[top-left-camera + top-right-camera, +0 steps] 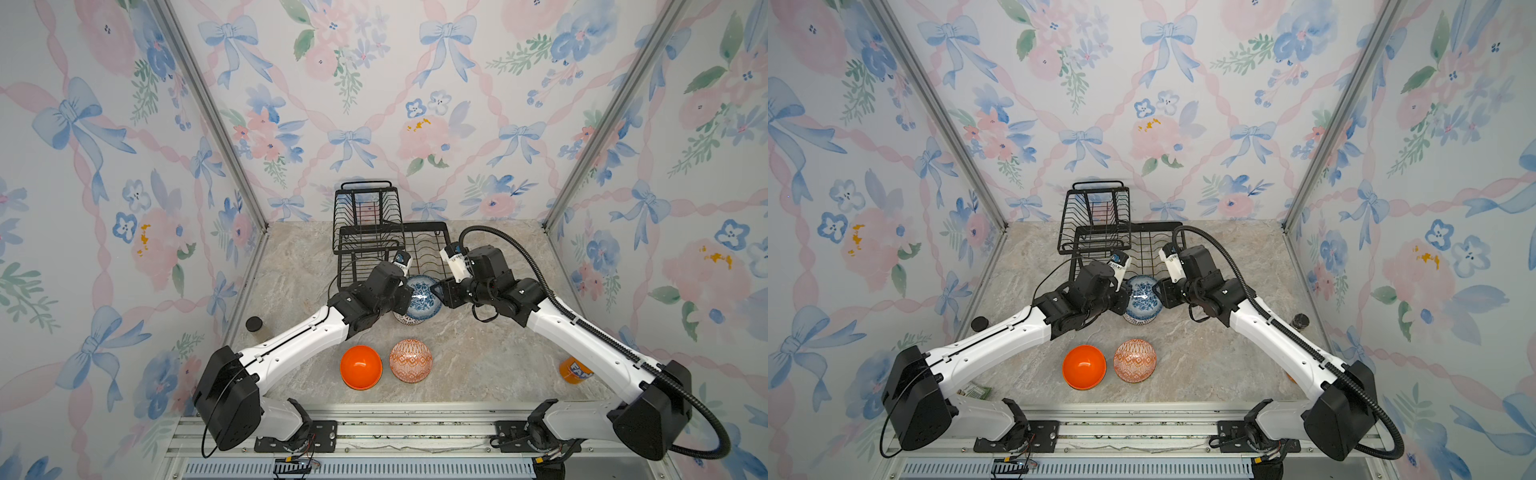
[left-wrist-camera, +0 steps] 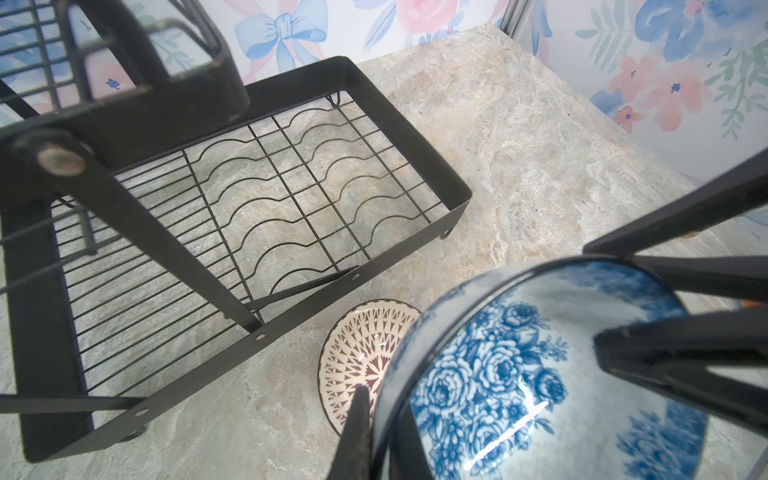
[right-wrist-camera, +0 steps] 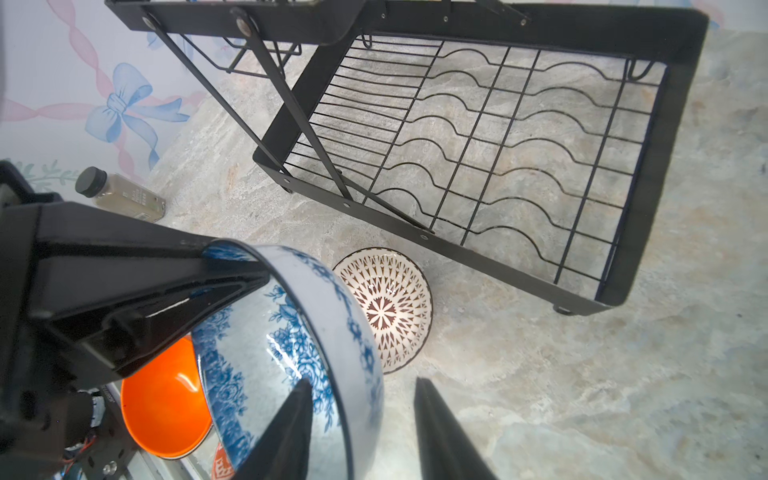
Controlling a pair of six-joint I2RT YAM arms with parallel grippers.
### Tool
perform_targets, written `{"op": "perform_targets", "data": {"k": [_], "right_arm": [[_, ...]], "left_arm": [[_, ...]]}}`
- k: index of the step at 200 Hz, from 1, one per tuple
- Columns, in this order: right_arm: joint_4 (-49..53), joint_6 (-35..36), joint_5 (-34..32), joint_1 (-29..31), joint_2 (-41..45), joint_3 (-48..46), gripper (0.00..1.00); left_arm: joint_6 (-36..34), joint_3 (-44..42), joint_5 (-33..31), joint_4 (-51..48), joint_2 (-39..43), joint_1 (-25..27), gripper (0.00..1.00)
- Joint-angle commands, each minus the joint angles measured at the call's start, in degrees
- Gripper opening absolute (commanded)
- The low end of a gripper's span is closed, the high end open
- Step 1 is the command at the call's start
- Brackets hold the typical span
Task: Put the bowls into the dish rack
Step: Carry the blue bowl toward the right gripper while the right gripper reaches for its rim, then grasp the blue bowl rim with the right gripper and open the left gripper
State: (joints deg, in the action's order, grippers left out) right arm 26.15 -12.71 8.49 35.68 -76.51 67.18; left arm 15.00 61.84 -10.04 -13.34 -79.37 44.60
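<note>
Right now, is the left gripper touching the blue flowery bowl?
Touching. The right wrist view shows the left gripper pinching the rim of the blue floral bowl, one finger inside and one outside, with no gap.

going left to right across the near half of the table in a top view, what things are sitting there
black-capped bottle → plain orange bowl → orange patterned bowl → soda can

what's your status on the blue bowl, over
Left gripper shut on blue bowl rim. Right gripper open, astride far rim. Bowl tilted above lattice bowl; dish rack path clear.
</note>
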Motion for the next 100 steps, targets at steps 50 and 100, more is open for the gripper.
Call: {"op": "perform_targets", "data": {"k": [50, 100], "right_arm": [[2.9, 0.0, -2.9, 1.0, -1.4, 2.4, 0.19], [3.2, 0.1, -3.9, 1.2, -1.8, 2.7, 0.02]], "left_arm": [[0.1, 2.3, 0.2, 3.3, 0.4, 0.6, 0.00], [0.1, 2.8, 0.6, 3.2, 0.5, 0.9, 0.00]]}}
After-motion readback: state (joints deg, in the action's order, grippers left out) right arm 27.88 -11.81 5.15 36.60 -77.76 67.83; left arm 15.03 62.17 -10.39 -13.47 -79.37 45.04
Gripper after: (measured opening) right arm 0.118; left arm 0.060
